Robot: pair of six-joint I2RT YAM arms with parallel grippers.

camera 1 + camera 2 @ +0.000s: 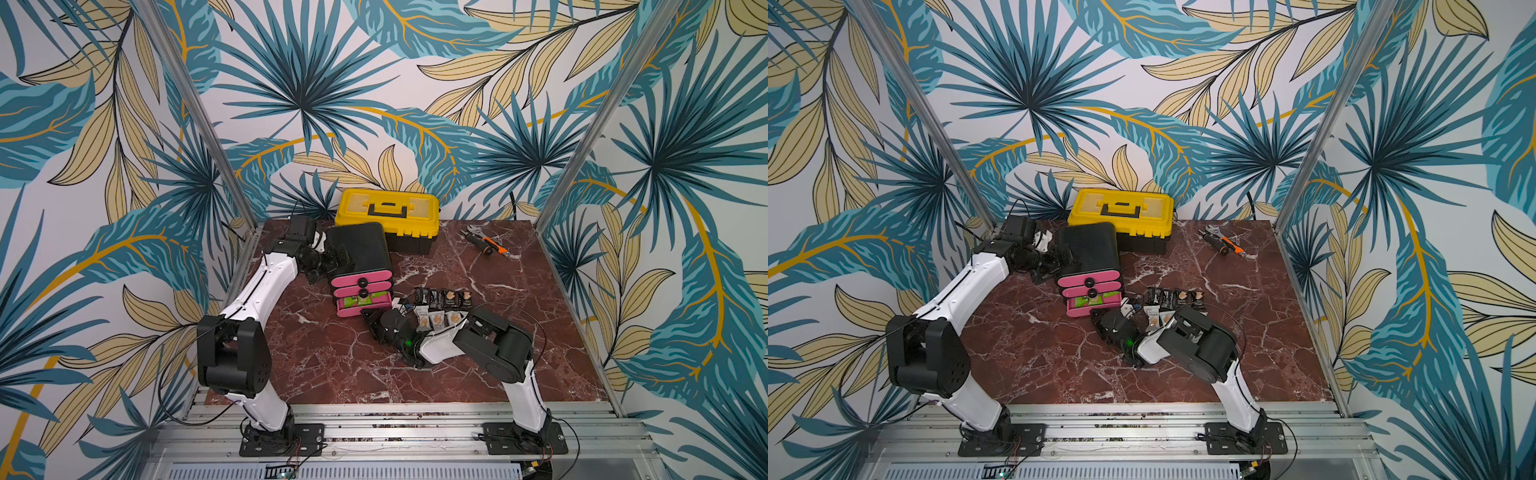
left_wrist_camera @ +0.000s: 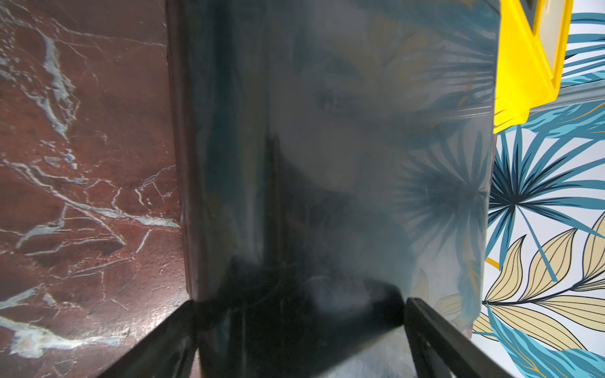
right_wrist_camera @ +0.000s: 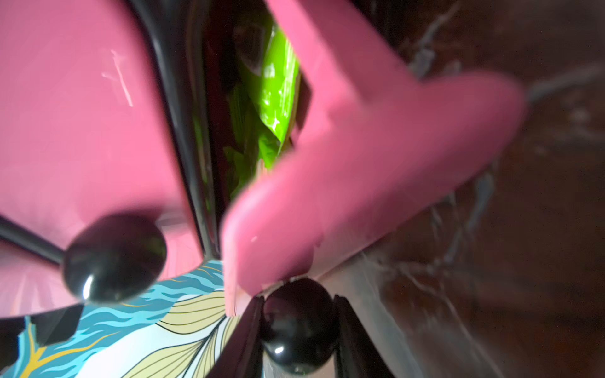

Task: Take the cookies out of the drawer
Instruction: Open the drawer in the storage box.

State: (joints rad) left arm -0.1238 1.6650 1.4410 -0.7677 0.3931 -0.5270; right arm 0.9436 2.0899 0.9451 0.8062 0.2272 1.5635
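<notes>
We find the toolbox (image 1: pixel 388 212) behind the drawer unit (image 1: pixel 360 253). In its pulled-out bottom drawer (image 1: pixel 365 311) lie packets (image 1: pixel 376 298); more cookies (image 1: pixel 442 309) lie on the table (image 1: pixel 532 324) just right of it, hand tools (image 1: pixel 484 243) farther back right.

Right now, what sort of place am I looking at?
Probably a robot test cell, not a home: left arm and right arm bolted to an aluminium rail, leaf-print walls boxing in a marble-look tabletop, staged props like the yellow toolbox.
</notes>
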